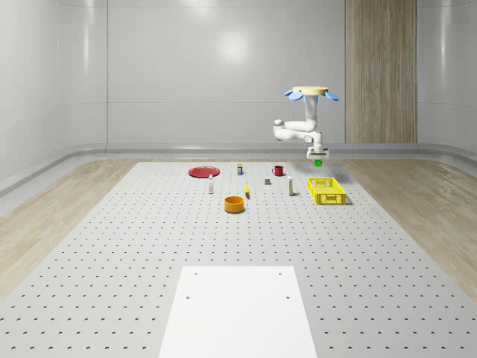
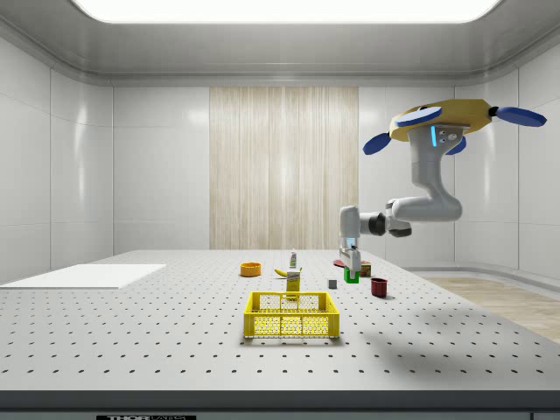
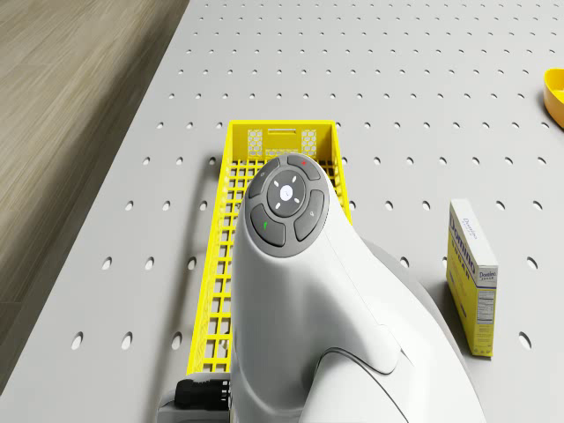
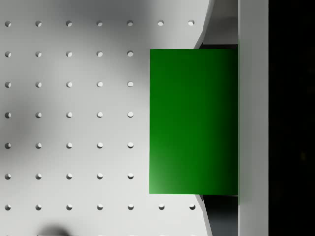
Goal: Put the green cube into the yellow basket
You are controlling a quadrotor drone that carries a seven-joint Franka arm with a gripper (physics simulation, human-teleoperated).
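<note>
Green cube (image 1: 318, 162) hangs clenched in the hand (image 1: 317, 158), above the bench (image 1: 149, 246) just beyond the yellow basket's (image 1: 326, 191) far end, the drone (image 1: 311, 92) hovering overhead. It looks rigid, light and smooth-faced, so a squeeze on opposite flat sides suits it.

In the drone view, we find the white arm housing (image 3: 326, 300) covering much of the yellow plastic lattice basket (image 3: 220, 256), and the frame's right edge cuts an orange bowl (image 3: 555, 95). In the wrist view, the pale hand body hides one side of the green cube (image 4: 193, 121). The small upright items near the red mug (image 1: 278, 171) are too small for us to identify.
</note>
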